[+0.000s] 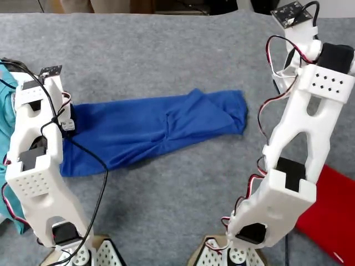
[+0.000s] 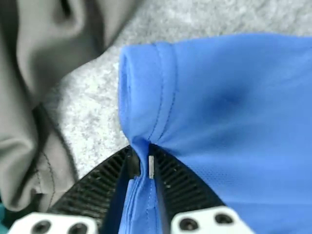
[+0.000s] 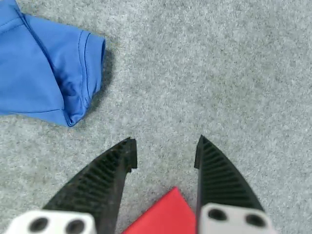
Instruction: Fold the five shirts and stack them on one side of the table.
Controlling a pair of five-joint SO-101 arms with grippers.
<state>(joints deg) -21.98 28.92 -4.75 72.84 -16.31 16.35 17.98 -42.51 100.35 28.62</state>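
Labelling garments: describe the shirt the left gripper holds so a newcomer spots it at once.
On the grey table, the blue shirt lies as a long band across the middle. The left gripper pinches the hem at one end. It's the only blue piece: its neighbours are a teal cloth and a red cloth.

The high camera looked steeply down on the table [image 1: 166, 50] from well above, taking in the whole blue shirt [image 1: 161, 130]. The left wrist camera sat very close over one end of the blue shirt, facing down along the left gripper [image 2: 144, 163]. The right wrist camera hung farther off, facing down past the right gripper [image 3: 165, 146] at bare table beside the other end; all three views shared that shirt.
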